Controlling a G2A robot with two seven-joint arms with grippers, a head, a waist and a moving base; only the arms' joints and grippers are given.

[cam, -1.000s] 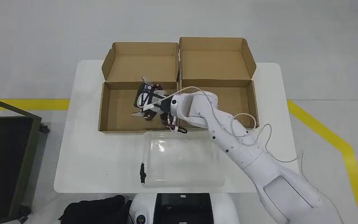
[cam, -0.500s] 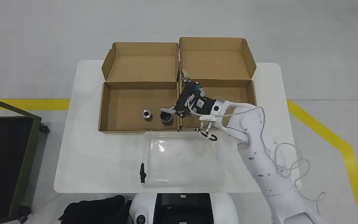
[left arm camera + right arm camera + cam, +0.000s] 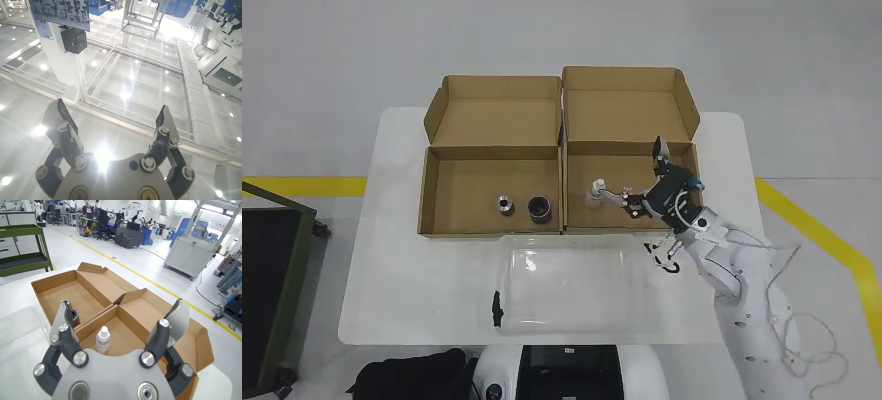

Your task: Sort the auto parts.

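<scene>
Two open cardboard boxes stand side by side at the back of the table. The left box point(image 3: 452, 190) point(image 3: 54, 294) holds a small silver part point(image 3: 504, 204) and a dark cylindrical part point(image 3: 539, 208) point(image 3: 74, 316). A white bottle point(image 3: 596, 190) point(image 3: 103, 340) stands upright in the right box point(image 3: 682, 195) point(image 3: 136, 311). My right gripper point(image 3: 642, 175) point(image 3: 122, 302) hovers over the right box, to the right of the bottle, open and holding nothing. My left gripper point(image 3: 111, 104) points up at the ceiling, open and empty.
A clear plastic tray point(image 3: 567, 290) point(image 3: 17, 330) lies in front of the boxes. A small black piece point(image 3: 496, 307) sits at its left edge. Both box lids stand folded back behind the boxes. A green cart point(image 3: 22, 251) stands on the floor beyond the table.
My right arm has swung to the right, from above the parts in the left box to above the right box. The silver part, dark part and bottle are now uncovered.
</scene>
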